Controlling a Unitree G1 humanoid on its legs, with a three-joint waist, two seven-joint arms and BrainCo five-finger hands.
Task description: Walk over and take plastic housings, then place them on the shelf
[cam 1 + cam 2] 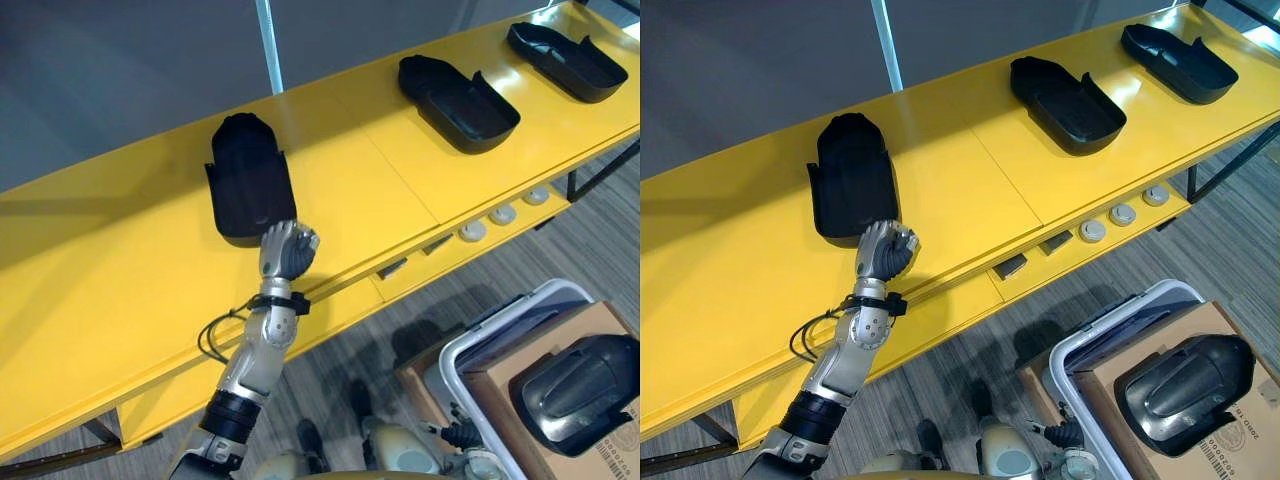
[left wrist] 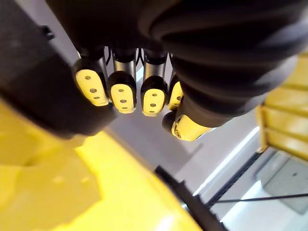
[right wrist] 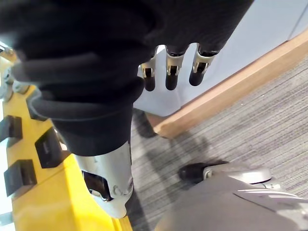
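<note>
Left eye view: a long yellow shelf (image 1: 120, 300) runs across the shot. Three black plastic housings sit on it, well apart: the left housing (image 1: 248, 180), the middle housing (image 1: 458, 102) and the right housing (image 1: 565, 60). The left robot hand (image 1: 288, 250) is over the shelf right at the near end of the left housing. It's balled into a fist with nothing in it as far as I can see. A few small grey round knobs (image 1: 502, 214) line up under the shelf's front edge. Lower right there's a white-rimmed plastic bin (image 1: 500, 317) with a brown cardboard box (image 1: 500, 395) in it, and a glossy dark housing (image 1: 580, 390) lies on top of the box.

Right eye view: same layout. The fist is just beside the left housing's near edge, and I can't tell if it actually touches.

Left wrist view: the fingertips are curled in a row, thumb tucked close, with the yellow shelf surface past them.

Right wrist view: the right robot hand (image 3: 172, 60) hangs with its fingers straight and loose, holding nothing. It's above the grey striped carpet (image 3: 250, 139), next to the shelf's yellow edge.
</note>
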